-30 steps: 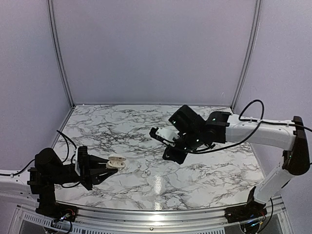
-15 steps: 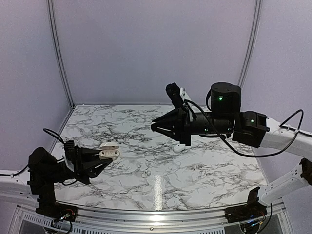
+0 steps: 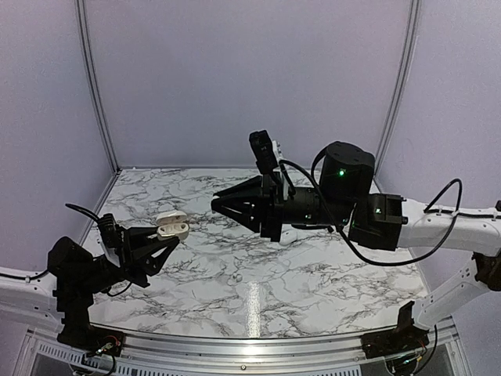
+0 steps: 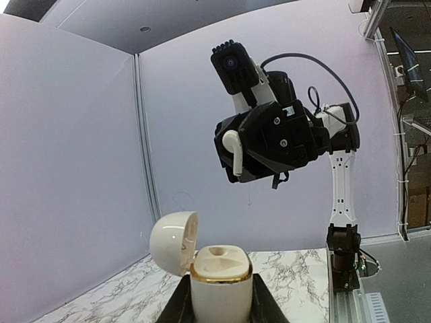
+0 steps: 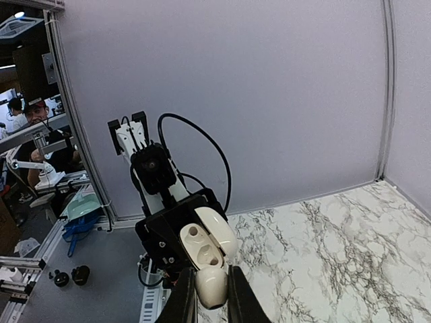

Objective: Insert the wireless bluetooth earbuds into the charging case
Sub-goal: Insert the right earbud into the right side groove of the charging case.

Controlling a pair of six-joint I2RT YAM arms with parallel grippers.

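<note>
While the left end effector [image 3: 166,237] hangs above the marble tabletop [image 3: 313,266] in the overhead view, it is clenched on the charging case [image 3: 175,229]. The case sits at its fingertips with the lid [image 3: 167,217] swung open on the upper side. The right end effector [image 3: 216,205] points toward it from the right, raised off the tabletop and well apart from the case. Its tips are drawn nearly together, but what they pinch is too small to make out from here.

From the left wrist, the case [image 4: 217,276] stands upright between this end effector's two fingers [image 4: 176,306]. Its gold-rimmed mouth faces up and the lid [image 4: 172,241] is hinged open to the left. Above and ahead of the case, not touching it, the right end effector [image 4: 237,156] faces the camera. It is grasping one white earbud [image 4: 231,147], stem downward, between its black fingers.

From the right wrist, the earbud [image 5: 211,286] is pinched between the two fingers [image 5: 184,299] at the bottom edge, its rounded end forward. Beyond the tips, the left end effector shows head-on holding the open case [image 5: 202,247], with dark sockets in view and the lid tipped to the right. Earbud and case overlap in this view, so their gap cannot be judged here.
</note>
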